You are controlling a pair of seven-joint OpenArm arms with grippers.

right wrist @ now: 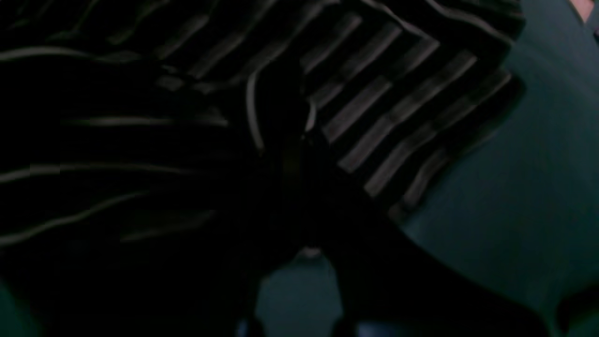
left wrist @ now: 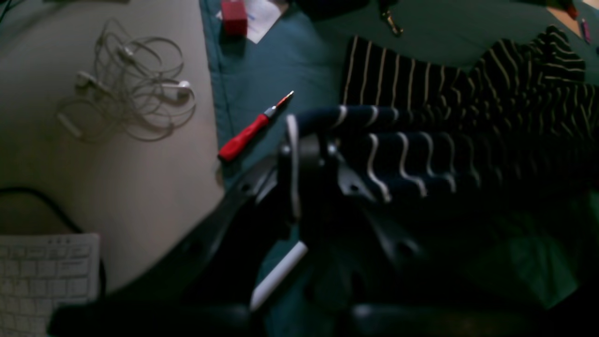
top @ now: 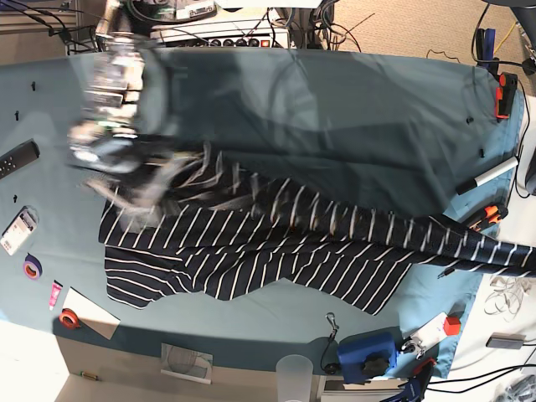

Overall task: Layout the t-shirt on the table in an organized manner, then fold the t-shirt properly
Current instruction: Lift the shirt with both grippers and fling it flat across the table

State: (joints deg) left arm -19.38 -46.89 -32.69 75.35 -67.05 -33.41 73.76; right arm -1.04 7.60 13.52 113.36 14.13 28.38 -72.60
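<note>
The dark striped t-shirt [top: 276, 243] lies stretched in a long band across the teal table [top: 335, 100], from the left side to the right edge. In the left wrist view my left gripper [left wrist: 304, 140] is shut on a bunched fold of the t-shirt [left wrist: 402, 154], lifted above the table [left wrist: 262, 70] near its edge. In the base view the right arm [top: 113, 109] is a motion blur at the left, its gripper [top: 138, 197] low on the shirt's raised left end. The right wrist view is very dark: striped t-shirt [right wrist: 388, 98] wraps the shut right gripper [right wrist: 290, 140].
A red screwdriver [left wrist: 252, 128], a white marker [left wrist: 278, 276] and a red block [left wrist: 234, 16] lie by the table's edge. Earphones [left wrist: 126, 89] and a keyboard [left wrist: 47, 276] sit on the beige desk beyond. A remote [top: 18, 157], tape rolls [top: 32, 268], a blue device [top: 368, 352] and a cup [top: 295, 373] line the table's sides.
</note>
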